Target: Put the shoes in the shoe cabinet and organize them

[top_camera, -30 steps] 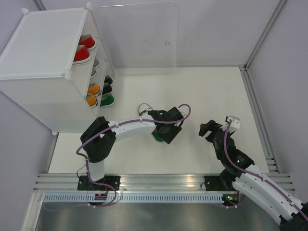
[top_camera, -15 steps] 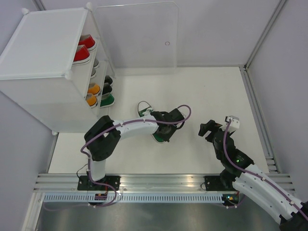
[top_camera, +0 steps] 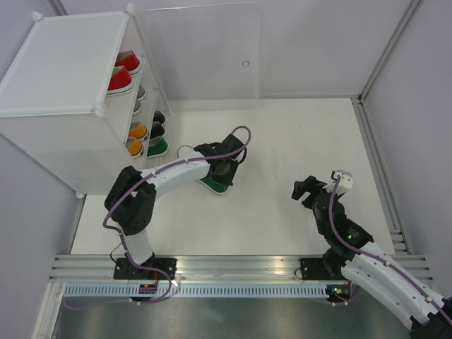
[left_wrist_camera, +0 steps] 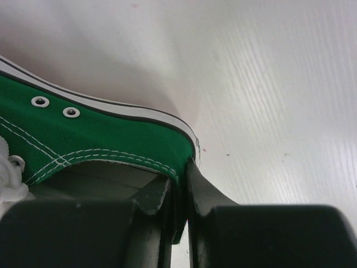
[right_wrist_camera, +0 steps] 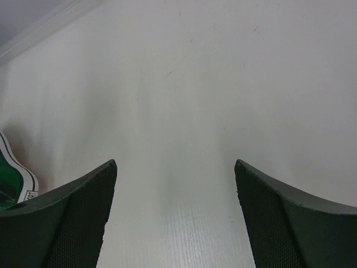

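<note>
You are pinching the heel collar of the green canvas sneaker [left_wrist_camera: 83, 134] with the left fingers [left_wrist_camera: 223, 223]; the right fingers [right_wrist_camera: 78, 223] are gaping wide

White-shelled arms [top_camera: 176, 173] with black joints [top_camera: 145, 200] carry purple cables [top_camera: 242, 128].

No text, label, brand or number is showing legibly in any view. Some small dark print is sitting on the white sole edge of the green sneaker [right_wrist_camera: 15, 177] in the right wrist view, too blurred to read.

Left pincer [left_wrist_camera: 178, 187] tight, right pincer [right_wrist_camera: 175, 163] wide
</note>
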{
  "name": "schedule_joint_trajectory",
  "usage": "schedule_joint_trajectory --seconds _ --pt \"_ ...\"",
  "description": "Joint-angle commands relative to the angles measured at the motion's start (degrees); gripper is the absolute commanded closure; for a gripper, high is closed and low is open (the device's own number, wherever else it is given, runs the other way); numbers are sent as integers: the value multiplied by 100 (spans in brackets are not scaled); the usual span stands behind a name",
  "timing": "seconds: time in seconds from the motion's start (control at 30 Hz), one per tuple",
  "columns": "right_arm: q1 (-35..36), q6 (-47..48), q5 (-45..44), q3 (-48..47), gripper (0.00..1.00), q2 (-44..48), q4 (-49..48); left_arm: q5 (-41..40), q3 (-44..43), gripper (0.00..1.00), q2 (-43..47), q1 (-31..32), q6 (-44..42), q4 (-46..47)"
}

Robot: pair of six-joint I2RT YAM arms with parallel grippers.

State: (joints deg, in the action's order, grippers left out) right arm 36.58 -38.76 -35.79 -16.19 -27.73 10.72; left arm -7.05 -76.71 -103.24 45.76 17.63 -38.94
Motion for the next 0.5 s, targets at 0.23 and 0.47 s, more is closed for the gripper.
schedule_joint_trajectory --seconds 0.23,0.47 --pt "7 0 -7 28 11 -31 -176 -649 191 91 674 -778 575 53" --pt "25 0 -7 54 11 -101 -228 -842 455 91 823 -1306 540 53"
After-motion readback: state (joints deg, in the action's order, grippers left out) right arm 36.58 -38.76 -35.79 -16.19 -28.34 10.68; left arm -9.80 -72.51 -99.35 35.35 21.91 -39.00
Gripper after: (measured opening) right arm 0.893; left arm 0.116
